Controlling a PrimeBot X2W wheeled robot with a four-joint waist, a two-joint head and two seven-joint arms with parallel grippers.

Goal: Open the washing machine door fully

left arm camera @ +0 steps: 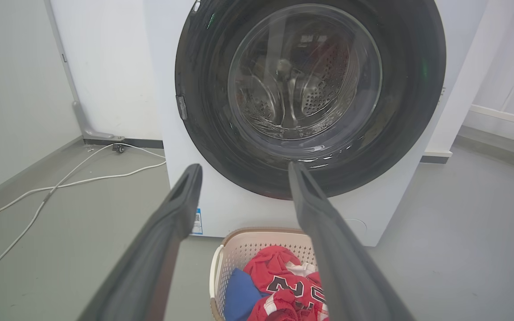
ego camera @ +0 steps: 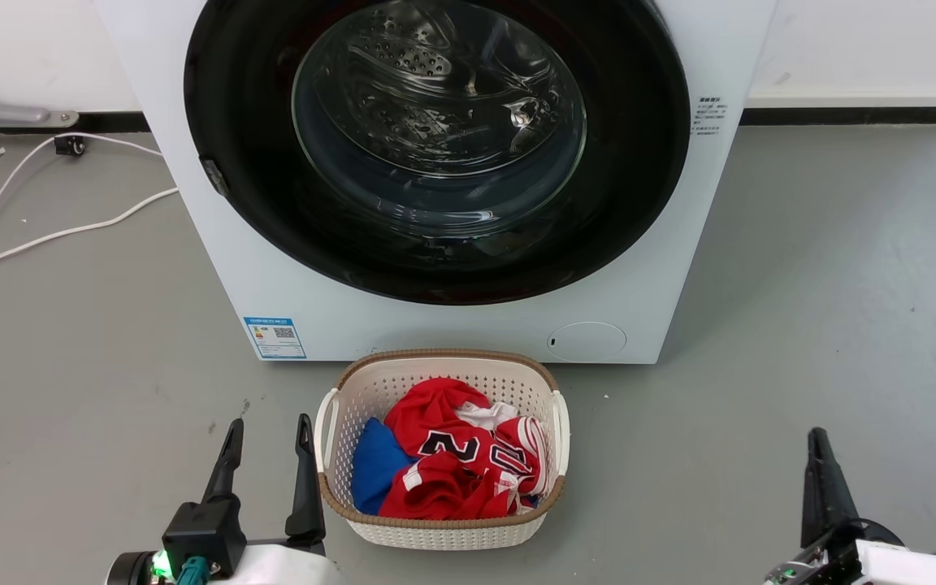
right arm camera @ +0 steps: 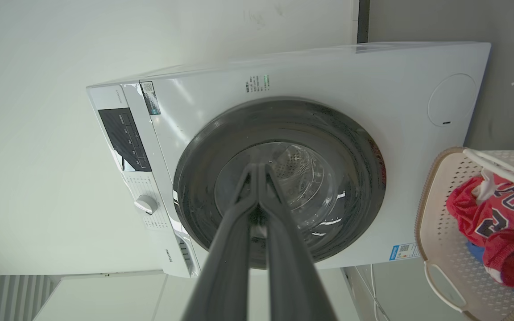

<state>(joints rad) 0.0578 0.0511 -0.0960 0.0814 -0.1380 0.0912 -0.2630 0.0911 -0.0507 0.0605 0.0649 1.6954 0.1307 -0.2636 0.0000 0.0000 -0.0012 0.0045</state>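
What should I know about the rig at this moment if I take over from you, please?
Left claw: open and empty, low beside the left of the laundry basket, short of the machine.
Right claw: shut on nothing, low at the right, also short of the machine.
Washing machine door: closed, flush against the front of the washing machine. The basket stands on the floor right before it.
Done: nothing; neither claw touches the door.
Left: reach the door, catch its edge, swing it fully open.
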